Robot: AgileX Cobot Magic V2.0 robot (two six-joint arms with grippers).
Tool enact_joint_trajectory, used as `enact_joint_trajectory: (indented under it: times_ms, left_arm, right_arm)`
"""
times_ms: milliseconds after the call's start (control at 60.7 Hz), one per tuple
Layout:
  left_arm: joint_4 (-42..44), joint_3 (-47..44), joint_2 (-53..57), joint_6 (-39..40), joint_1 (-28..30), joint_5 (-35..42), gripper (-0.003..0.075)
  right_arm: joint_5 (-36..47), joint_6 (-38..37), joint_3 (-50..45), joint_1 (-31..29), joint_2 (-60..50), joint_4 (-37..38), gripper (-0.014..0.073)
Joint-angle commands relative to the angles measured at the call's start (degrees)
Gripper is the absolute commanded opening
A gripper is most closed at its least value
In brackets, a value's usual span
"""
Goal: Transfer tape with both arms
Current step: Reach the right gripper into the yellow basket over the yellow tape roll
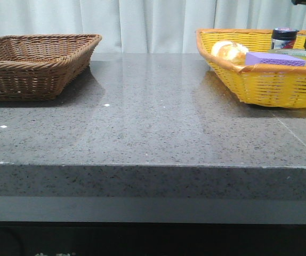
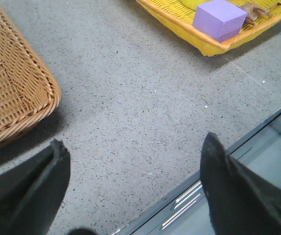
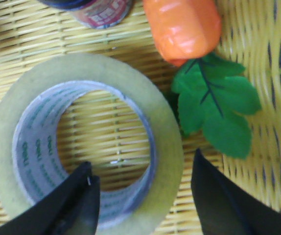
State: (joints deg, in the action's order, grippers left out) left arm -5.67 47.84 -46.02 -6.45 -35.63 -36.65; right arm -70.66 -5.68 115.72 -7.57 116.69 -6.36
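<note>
Right hand (image 3: 143, 196) part open over tape (image 3: 84, 142), lying flat in yellow basket (image 3: 272, 73), centre-left of right wrist frame. One finger inside core, other outside wall: drop straight, pinch wall squarely. Left hand (image 2: 133, 188) apart, empty, over desk (image 2: 130, 98).

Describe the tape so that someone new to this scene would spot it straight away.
Start at the yellow basket on the table's right side. The tape lies flat on its woven floor, beside an orange toy carrot with green leaves. It is the only ring there: translucent yellow, with a white green-printed core.
</note>
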Motion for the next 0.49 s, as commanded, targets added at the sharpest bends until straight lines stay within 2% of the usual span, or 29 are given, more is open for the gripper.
enact_joint_trajectory:
  times_ms: [0,148,231,396,478]
  left_arm:
    - [-0.79,1.85,0.14,0.12,-0.51,3.17,0.0546]
    - [-0.79,1.85,0.14,0.12,-0.51,3.17,0.0547]
    - [-0.79,1.85,0.14,0.12,-0.51,3.17,0.0546]
    - [-0.79,1.85,0.14,0.12,-0.51,3.17,0.0546]
    - [-0.79,1.85,0.14,0.12,-0.51,3.17,0.0546]
  right_arm:
    - [2.99,-0.05,1.95,-0.50,-2.02,0.24,0.0435]
    - [3.99,-0.05,1.95,-0.50,-0.32,0.24,0.0432]
    - [3.77,-0.05,1.95,-0.50,0.53,0.24,0.0400]
    - [3.51,-0.05,1.95,-0.50,1.07,0.24,0.0201]
    - [3.50,-0.05,1.95,-0.50,1.02,0.24,0.0129]
